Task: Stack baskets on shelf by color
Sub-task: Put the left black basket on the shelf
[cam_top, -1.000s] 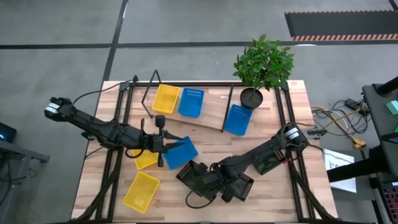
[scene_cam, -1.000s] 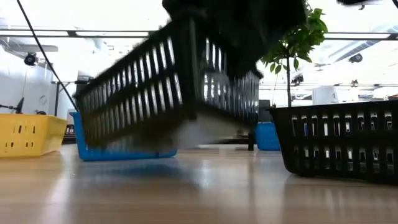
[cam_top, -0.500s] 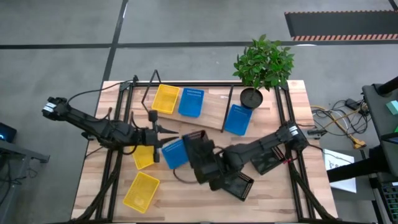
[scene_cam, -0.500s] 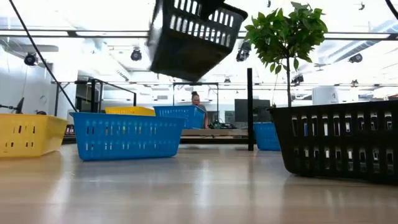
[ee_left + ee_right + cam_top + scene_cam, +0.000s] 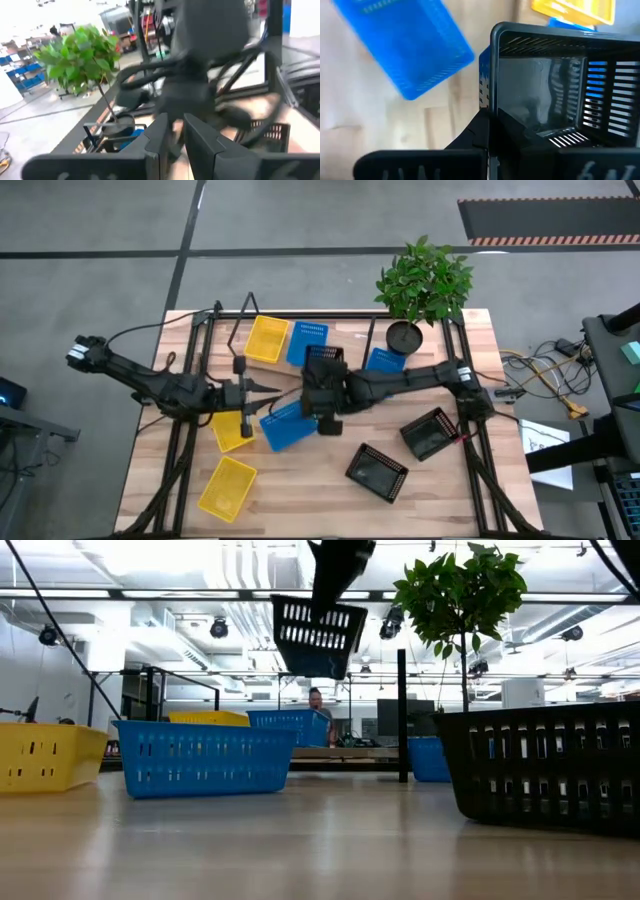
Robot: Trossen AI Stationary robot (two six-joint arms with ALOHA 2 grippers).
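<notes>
My right gripper (image 5: 324, 392) is shut on a black basket (image 5: 322, 366) and holds it in the air over the shelf's (image 5: 345, 348) near edge, high in the low view (image 5: 318, 635). A yellow basket (image 5: 265, 338) and a blue basket (image 5: 307, 343) sit on the shelf board. A second blue basket (image 5: 383, 365) lies by its right end. My left gripper (image 5: 272, 387) hovers slightly open, touching nothing, just left of a blue basket (image 5: 285, 425) lying on its base on the table. Two yellow baskets (image 5: 232, 432) (image 5: 227, 485) and two black baskets (image 5: 432, 432) (image 5: 376, 470) rest on the table. My right gripper (image 5: 495, 122) pinches one side wall of the black basket (image 5: 545, 90) at its rim (image 5: 492, 95), near a corner, one finger inside and one outside. The fingers come from the table's right side, slanting down. The basket is lifted clear and hangs tilted.
A potted plant (image 5: 405, 337) stands at the shelf's far right end. Black wire frames (image 5: 240, 330) rise at the shelf's ends. A person shows far off in the room (image 5: 316, 700). Bare tabletop lies along the near edge between the yellow and black baskets.
My right gripper has carried the black basket from low over the table's near middle, up and toward the far edge, to above the shelf. My left gripper has drawn back from the blue basket toward the far left; that basket now lies flat on the table.
</notes>
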